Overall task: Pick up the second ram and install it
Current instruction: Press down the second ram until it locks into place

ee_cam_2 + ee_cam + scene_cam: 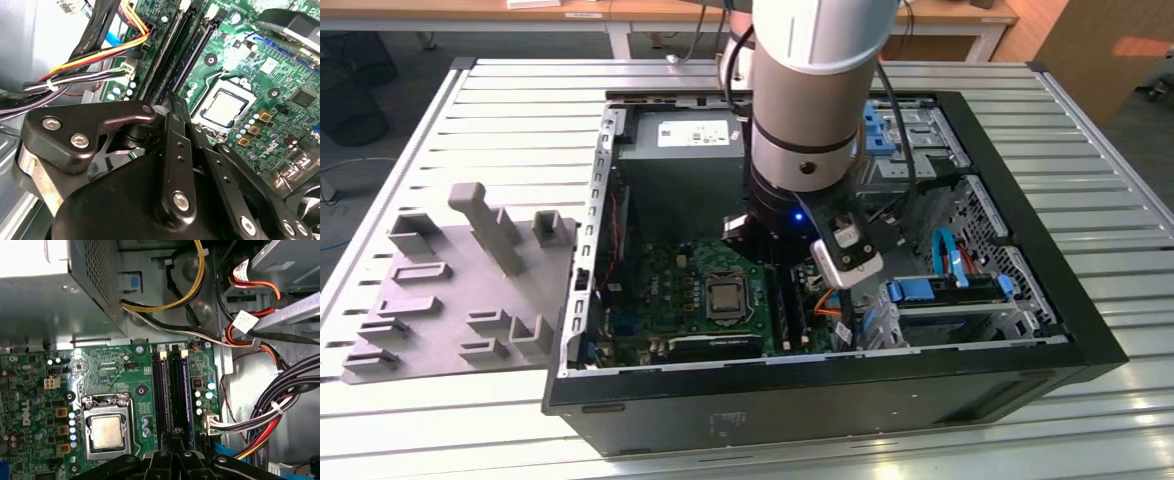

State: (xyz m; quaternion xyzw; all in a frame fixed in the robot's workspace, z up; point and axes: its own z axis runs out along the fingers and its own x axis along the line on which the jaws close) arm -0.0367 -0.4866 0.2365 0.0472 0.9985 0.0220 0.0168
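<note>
The tool [172, 107] is lowered into the open case [1067, 345], fingers pinched together right over the memory slots [172, 390], likely for pressing. The second ram [790, 312] looks seated in a slot beside the CPU socket [106, 431], though that can't really be confirmed.

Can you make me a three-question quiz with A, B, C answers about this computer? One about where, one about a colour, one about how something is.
1. Where is the hand?
A. over a grey tray
B. above the slots
C. outside the computer

2. What colour is the motherboard?
A. green
B. red
C. white

3. How is the case?
A. shut
B. open
C. upside down

Answers: 1 B, both wrist views show the hand right above the slots. 2 A, the board is green in every view. 3 B, the exterior view looks straight inside.
</note>
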